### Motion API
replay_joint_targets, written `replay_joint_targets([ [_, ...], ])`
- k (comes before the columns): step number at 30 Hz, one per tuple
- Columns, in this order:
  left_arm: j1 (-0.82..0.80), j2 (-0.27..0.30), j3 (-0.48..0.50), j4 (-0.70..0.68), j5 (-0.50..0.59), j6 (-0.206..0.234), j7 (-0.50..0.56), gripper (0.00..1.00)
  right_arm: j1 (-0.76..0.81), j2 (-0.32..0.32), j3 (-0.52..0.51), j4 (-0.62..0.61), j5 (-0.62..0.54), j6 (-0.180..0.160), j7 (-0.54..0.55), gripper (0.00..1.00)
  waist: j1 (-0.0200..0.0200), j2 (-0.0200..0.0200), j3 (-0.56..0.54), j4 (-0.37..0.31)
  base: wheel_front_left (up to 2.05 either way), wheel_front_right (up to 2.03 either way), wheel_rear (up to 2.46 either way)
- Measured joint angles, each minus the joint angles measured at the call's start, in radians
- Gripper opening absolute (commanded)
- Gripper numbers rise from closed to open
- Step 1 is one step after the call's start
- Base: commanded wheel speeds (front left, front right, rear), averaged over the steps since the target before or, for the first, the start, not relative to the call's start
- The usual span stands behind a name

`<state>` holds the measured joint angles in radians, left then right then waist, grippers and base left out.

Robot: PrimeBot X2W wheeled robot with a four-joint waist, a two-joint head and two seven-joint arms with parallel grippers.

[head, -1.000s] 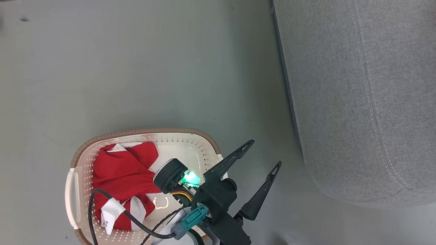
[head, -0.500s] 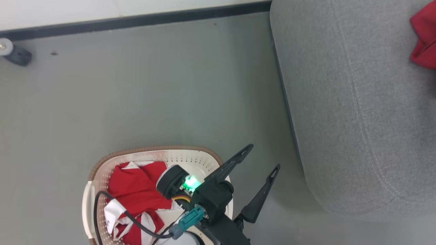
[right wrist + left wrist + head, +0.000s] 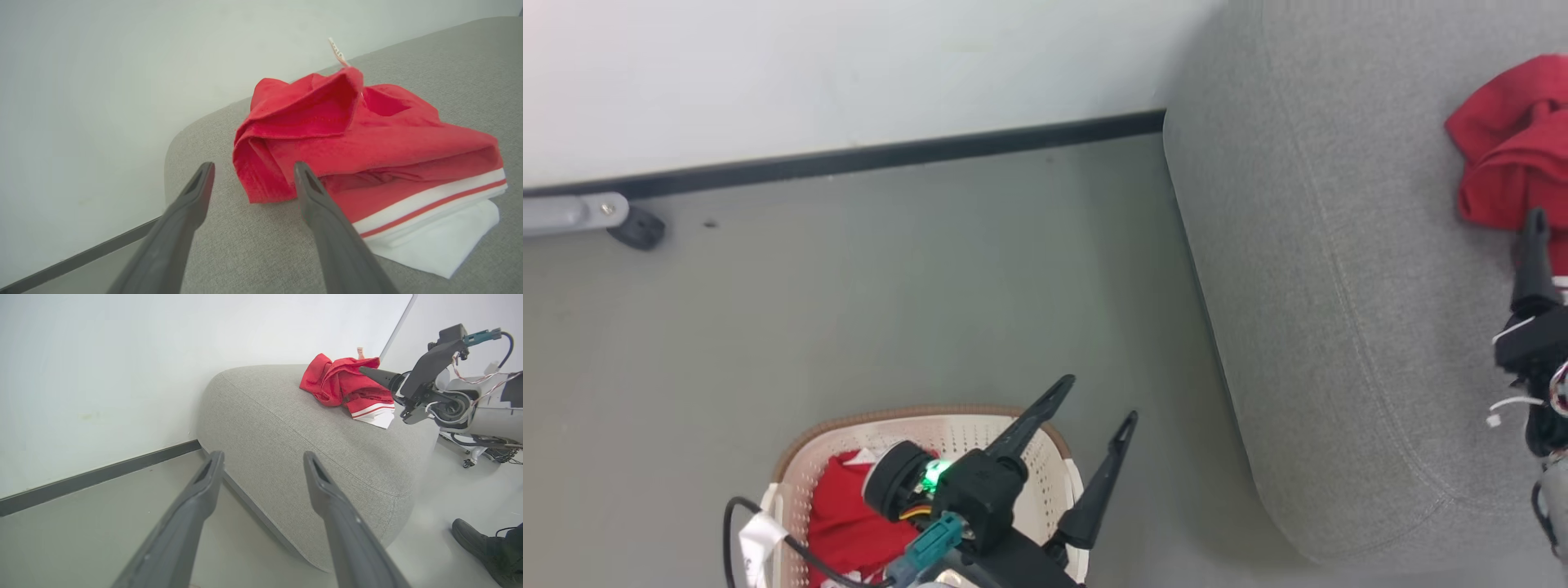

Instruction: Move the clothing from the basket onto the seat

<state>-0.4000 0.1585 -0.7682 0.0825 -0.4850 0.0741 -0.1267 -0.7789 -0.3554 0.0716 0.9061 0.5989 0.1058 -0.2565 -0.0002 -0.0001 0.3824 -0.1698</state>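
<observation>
Right now one red garment lies crumpled on the seat, at the right edge of the head view. Its white-striped hem runs toward the lower right of the right wrist view. The right gripper hangs just in front of it, fingers spread wide with nothing between them. Whether a finger brushes the fabric I cannot tell.

More red clothing sits in the basket on the floor at the bottom centre of the head view, partly hidden behind the left arm. The left gripper is over the basket's right side, fingers fully apart and empty, pointing to the upper right. In its own wrist view they frame the seat's rounded corner, not the basket. A person's shoe shows at the lower right of that view, near the seat.

This reads as the close of a drop-off: one garment is down on the seat and the jaws are off it. With clothing left in the basket, the task looks partway done.

The next move is probably a fresh pick. The left gripper is the nearer one, but it would have to tip downward into the basket. It should then settle its open fingers over a raised fold and close on enough cloth to hold. After that comes a lift clear of the rim and a carry across the strip of floor to the seat. The right gripper would need to draw back first so the arms do not meet.
</observation>
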Motion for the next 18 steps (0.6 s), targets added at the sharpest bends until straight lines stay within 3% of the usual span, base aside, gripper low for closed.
replay_joint_targets([
  [18, 0.142, 0.033, 0.172, 0.033, -0.015, 0.044, -0.062, 1.00, 0.282, 0.074, 0.051, -0.336, -0.086, 0.002, 0.000, 1.00, 0.0000, 0.0001, -0.191, 0.045, 0.00, 0.00, 0.00],
])
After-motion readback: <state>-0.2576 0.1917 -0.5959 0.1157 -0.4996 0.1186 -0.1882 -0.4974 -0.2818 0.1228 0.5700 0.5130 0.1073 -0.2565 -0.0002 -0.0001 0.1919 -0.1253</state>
